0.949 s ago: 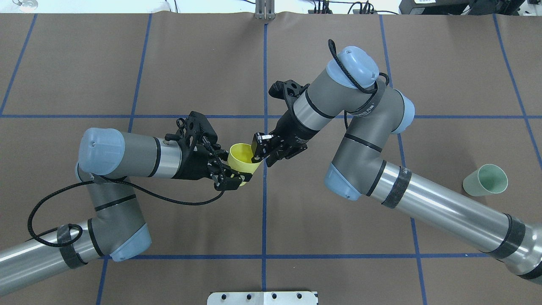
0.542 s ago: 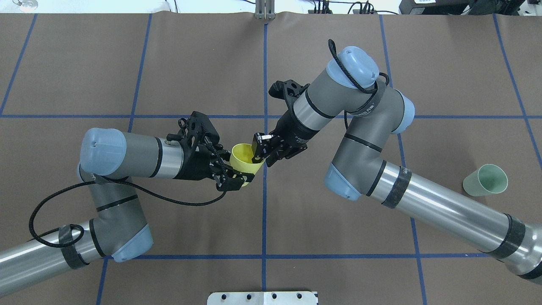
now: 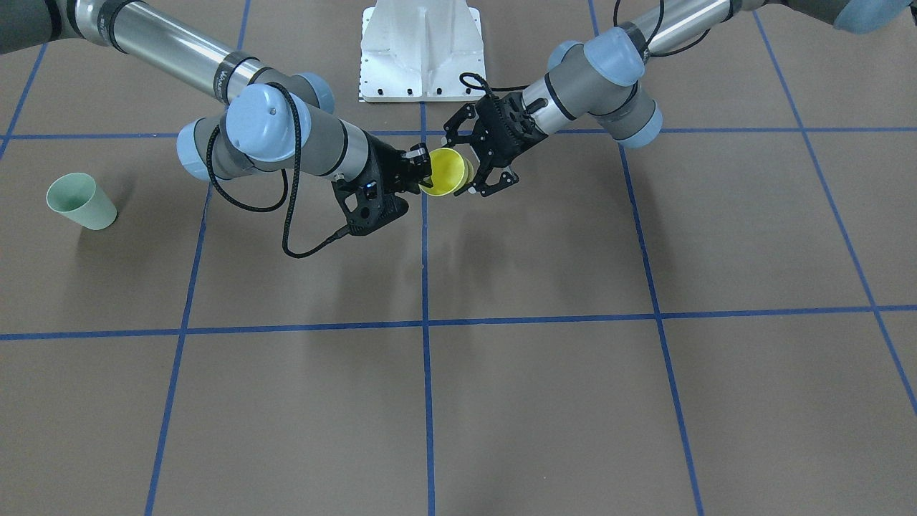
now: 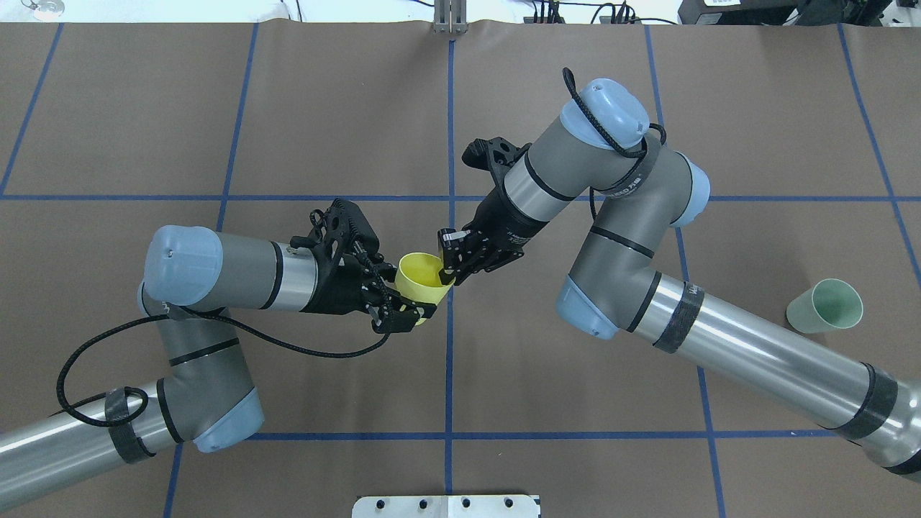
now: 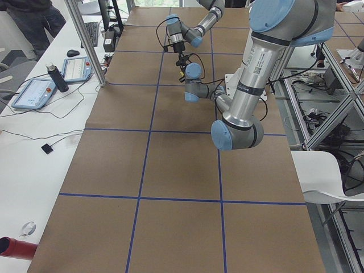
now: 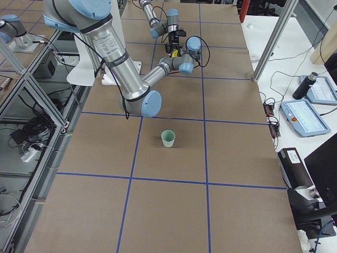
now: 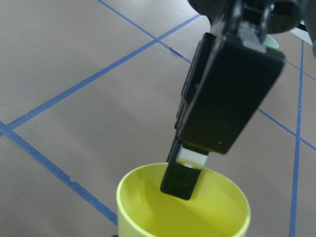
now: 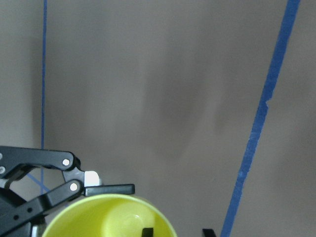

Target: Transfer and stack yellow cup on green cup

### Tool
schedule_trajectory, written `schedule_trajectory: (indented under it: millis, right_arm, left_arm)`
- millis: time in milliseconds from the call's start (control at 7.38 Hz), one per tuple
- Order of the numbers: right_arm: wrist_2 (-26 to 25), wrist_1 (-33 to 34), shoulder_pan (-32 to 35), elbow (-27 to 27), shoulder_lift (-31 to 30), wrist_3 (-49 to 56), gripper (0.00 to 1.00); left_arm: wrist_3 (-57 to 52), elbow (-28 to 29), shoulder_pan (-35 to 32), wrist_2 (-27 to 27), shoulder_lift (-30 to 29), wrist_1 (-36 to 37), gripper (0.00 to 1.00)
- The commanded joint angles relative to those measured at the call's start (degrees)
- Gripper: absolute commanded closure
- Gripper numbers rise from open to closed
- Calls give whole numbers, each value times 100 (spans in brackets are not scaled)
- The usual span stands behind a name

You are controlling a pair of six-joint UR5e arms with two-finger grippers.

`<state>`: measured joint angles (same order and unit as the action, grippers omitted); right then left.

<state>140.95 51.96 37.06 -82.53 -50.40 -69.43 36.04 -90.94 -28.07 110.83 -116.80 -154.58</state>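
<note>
The yellow cup point(image 4: 421, 279) hangs above the table near its centre line, mouth up and tilted. My left gripper point(image 4: 406, 293) is shut on its lower body from the left; it also shows in the front view point(image 3: 460, 166). My right gripper point(image 4: 447, 270) is open at the cup's right rim. One of its fingers point(image 7: 182, 180) reaches inside the cup point(image 7: 222, 212) and the other stays outside, with the rim between them in the right wrist view point(image 8: 177, 231). The green cup point(image 4: 826, 306) stands upright and alone at the right side of the table.
The brown mat point(image 4: 446, 388) carries blue tape grid lines. The robot's white base plate point(image 3: 419, 50) sits at the near edge. The green cup also shows in the front view point(image 3: 79, 202) and the right side view point(image 6: 168, 138), below my right forearm point(image 4: 755, 352).
Both grippers and the yellow cup have shifted a little to the right and toward the robot. The right gripper's finger now sits inside the cup's mouth.
</note>
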Motion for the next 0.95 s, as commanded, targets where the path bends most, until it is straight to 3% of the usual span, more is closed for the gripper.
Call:
schedule_trajectory:
  millis: [0,813]
  right_arm:
    - [38,-2,11,0,3,0,80]
    - [46,-10,2,-9,-31,0,81]
  left_arm:
    - [0,14,47,0,-9,-2,95]
    - [0,-3,92,-9,-79,59,95]
